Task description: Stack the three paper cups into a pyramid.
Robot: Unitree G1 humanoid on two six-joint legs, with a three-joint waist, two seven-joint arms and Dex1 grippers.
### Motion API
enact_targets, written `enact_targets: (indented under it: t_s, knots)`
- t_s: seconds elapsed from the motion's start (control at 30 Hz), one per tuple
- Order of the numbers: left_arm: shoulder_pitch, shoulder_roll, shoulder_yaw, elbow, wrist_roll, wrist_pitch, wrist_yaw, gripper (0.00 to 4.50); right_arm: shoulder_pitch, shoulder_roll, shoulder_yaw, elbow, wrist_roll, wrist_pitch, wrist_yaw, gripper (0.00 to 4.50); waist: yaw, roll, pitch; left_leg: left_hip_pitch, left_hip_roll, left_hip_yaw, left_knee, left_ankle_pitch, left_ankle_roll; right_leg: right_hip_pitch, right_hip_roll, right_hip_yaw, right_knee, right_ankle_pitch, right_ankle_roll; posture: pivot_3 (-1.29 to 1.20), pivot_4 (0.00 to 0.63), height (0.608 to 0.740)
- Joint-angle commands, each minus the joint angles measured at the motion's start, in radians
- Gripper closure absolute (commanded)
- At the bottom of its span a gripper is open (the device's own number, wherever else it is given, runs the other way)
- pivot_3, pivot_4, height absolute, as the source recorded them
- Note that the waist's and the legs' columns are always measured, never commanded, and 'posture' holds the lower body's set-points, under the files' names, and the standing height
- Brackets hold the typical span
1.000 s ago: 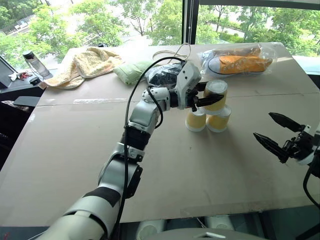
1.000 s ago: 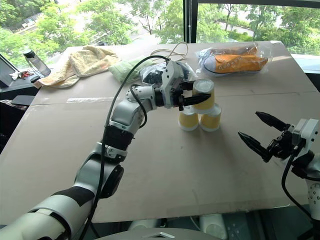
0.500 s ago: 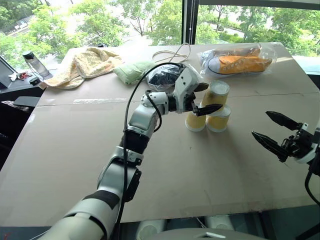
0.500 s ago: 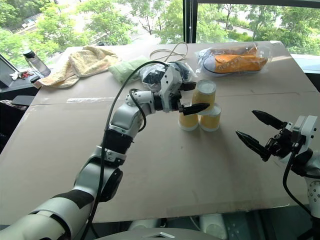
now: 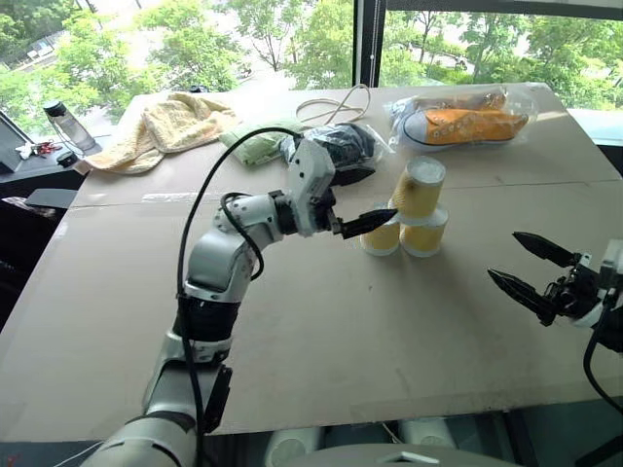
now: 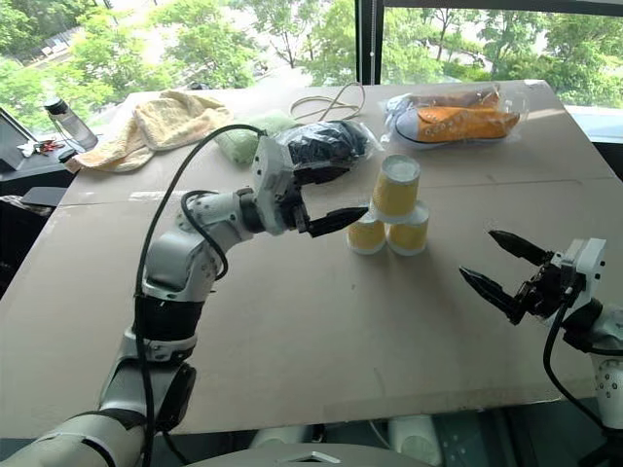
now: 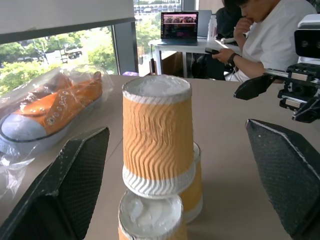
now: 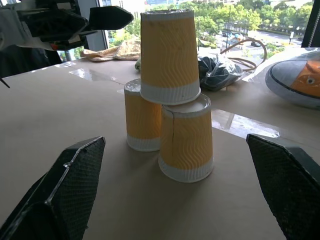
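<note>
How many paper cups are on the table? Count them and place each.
3. Two bottom cups stand upside down side by side, the left cup and the right cup; the top cup rests across their bases.

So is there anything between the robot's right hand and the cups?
No, just bare table. In the left eye view nothing lies between the open right end effector and the three paper cups.

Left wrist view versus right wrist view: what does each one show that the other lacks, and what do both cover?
Left wrist view alone: a seated person at a desk with a laptop, and the open right gripper.
Right wrist view alone: the yellow towel, a black bag, and the open left gripper.
Both: the top cup resting upside down on the two bottom cups, and the bagged orange sneaker.
</note>
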Motion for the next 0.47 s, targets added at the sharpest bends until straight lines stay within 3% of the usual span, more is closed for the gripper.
enact_targets:
  t_s: [0.03, 0.17, 0.3, 0.47]
  knots:
    - [0.097, 0.062, 0.065, -0.146, -0.058, 0.050, 0.012, 0.02, -0.011, 0.015, 0.016, 0.075, -0.051, -0.083, 0.028, 0.00, 0.001, 0.001, 0.000, 0.000, 0.000, 0.000, 0.000, 0.000, 0.000, 0.001, -0.002, 0.001, 0.000, 0.000, 0.000, 0.00, 0.150, 0.740]
    - [0.344, 0.117, 0.099, -0.199, 0.003, -0.037, 0.052, 0.02, -0.073, 0.039, 0.048, 0.215, -0.161, -0.215, 0.001, 0.00, 0.001, 0.003, -0.001, 0.001, -0.001, 0.001, -0.001, 0.000, 0.000, 0.001, -0.005, 0.002, -0.001, 0.000, 0.000, 0.00, 0.150, 0.740]
    - [0.590, 0.101, 0.126, -0.182, 0.072, -0.141, 0.132, 0.02, -0.101, 0.037, 0.080, 0.313, -0.201, -0.269, 0.027, 0.00, 0.005, 0.002, 0.000, 0.003, 0.000, 0.002, -0.002, 0.000, 0.000, 0.001, -0.005, 0.004, -0.001, 0.000, 0.000, 0.00, 0.150, 0.740]
    - [0.687, 0.078, 0.117, -0.133, 0.148, -0.257, 0.199, 0.02, -0.102, 0.006, 0.105, 0.353, -0.205, -0.263, 0.075, 0.00, 0.020, 0.003, -0.001, 0.002, -0.001, 0.001, -0.004, -0.003, 0.004, 0.002, -0.008, 0.002, -0.002, 0.000, -0.001, 0.00, 0.150, 0.740]
